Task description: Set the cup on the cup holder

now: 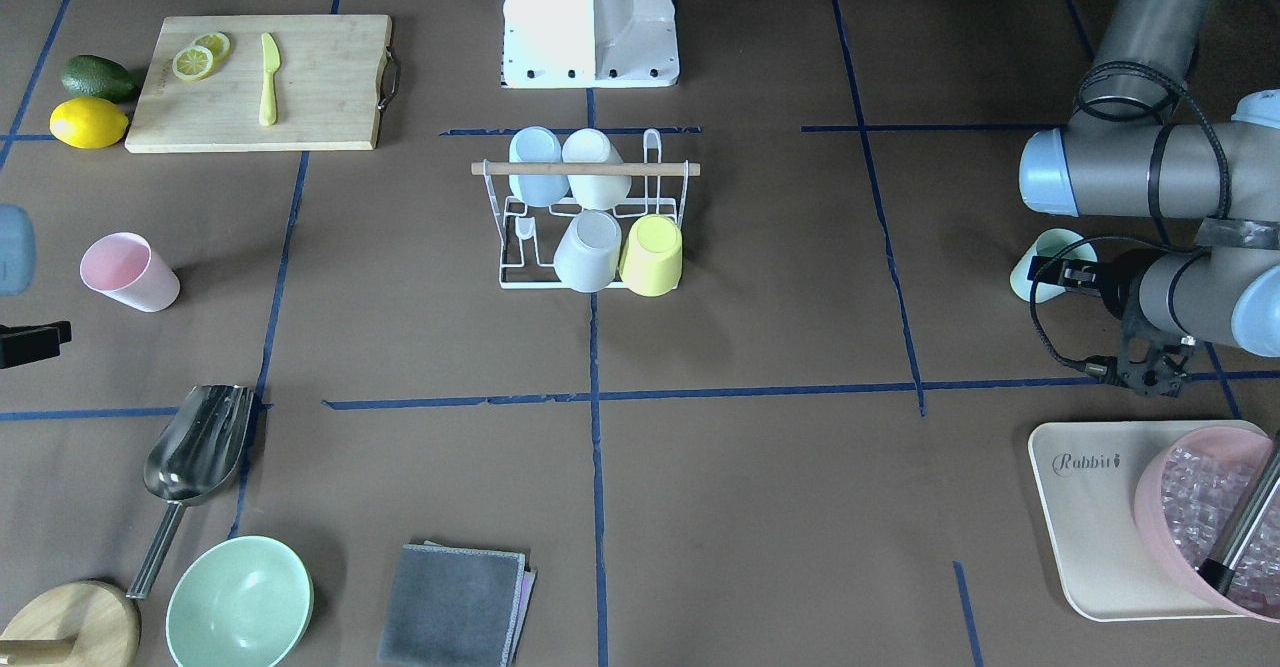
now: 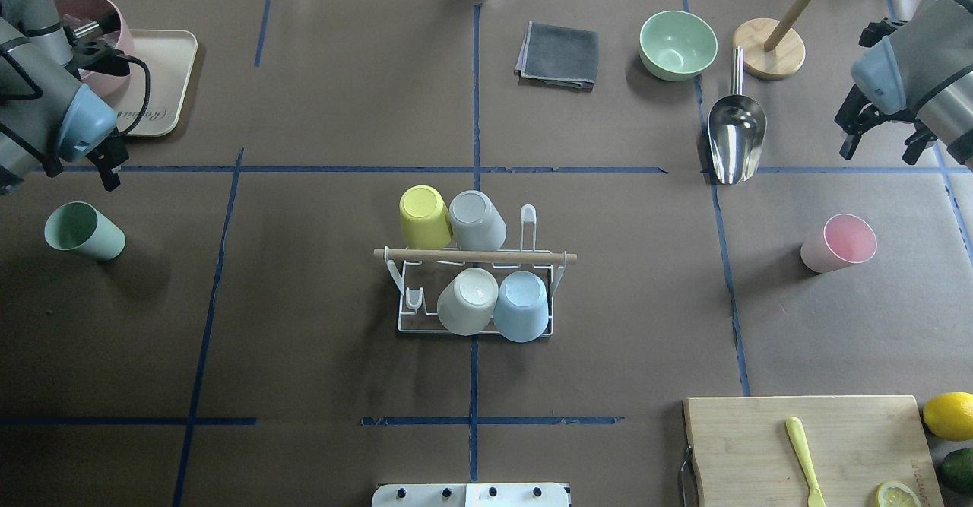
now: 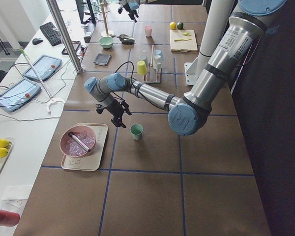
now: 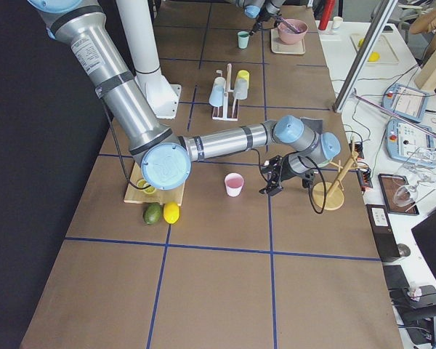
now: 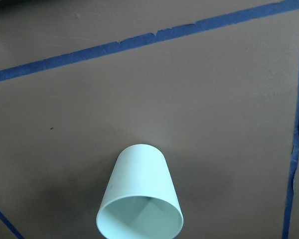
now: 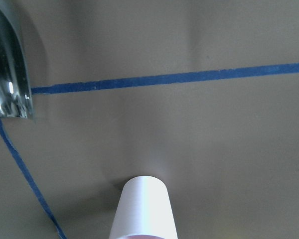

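Note:
The cup holder (image 2: 532, 257), a white wire rack with a wooden rod, stands at the table's middle and also shows in the front view (image 1: 480, 169). It carries several upturned cups: yellow, grey, cream and blue. A green cup (image 2: 83, 231) stands upright at the left, also in the left wrist view (image 5: 139, 199). My left gripper (image 2: 110, 163) hangs open and empty just beyond it. A pink cup (image 2: 838, 242) stands at the right, also in the right wrist view (image 6: 143, 209). My right gripper (image 2: 878, 138) is open and empty above the table beyond it.
A tray (image 2: 163, 81) with a pink bowl of ice sits behind my left gripper. A metal scoop (image 2: 735, 131), green bowl (image 2: 677, 43), wooden stand (image 2: 769, 51) and grey cloth (image 2: 559, 55) lie at the far side. A cutting board (image 2: 760, 446), lemon and avocado are near right.

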{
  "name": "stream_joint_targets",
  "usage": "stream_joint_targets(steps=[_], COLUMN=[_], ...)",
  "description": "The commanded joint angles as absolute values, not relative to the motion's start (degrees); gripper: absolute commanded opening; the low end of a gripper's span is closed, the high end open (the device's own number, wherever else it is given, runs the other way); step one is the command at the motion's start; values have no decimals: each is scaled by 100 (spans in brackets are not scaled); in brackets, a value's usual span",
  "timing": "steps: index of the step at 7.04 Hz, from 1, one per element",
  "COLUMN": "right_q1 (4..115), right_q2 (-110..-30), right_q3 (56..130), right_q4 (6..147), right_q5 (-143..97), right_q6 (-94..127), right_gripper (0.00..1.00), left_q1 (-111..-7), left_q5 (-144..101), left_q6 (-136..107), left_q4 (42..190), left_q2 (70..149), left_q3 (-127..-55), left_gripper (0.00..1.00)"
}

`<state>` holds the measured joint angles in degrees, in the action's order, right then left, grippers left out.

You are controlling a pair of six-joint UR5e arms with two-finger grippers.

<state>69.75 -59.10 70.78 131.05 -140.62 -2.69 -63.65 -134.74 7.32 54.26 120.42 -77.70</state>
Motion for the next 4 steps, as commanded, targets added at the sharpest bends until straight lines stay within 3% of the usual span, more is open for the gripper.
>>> stream_joint_targets(steps=[1,4], right_q1=[6768,6557], right_q2=[-5915,-5968], right_q3=[6805,6803], right_q4=[13122,13105], right_q5=[-14062,-14080], right_q6=[-290,-342], right_gripper=[100,99], left_q1=[-6346,-6232], left_q5=[-13456,-13456], left_q6=[729,747], left_q4=[5440,5432], left_q2=[12496,12516], left_q3=[-6965,-6636], left_gripper=[100,100])
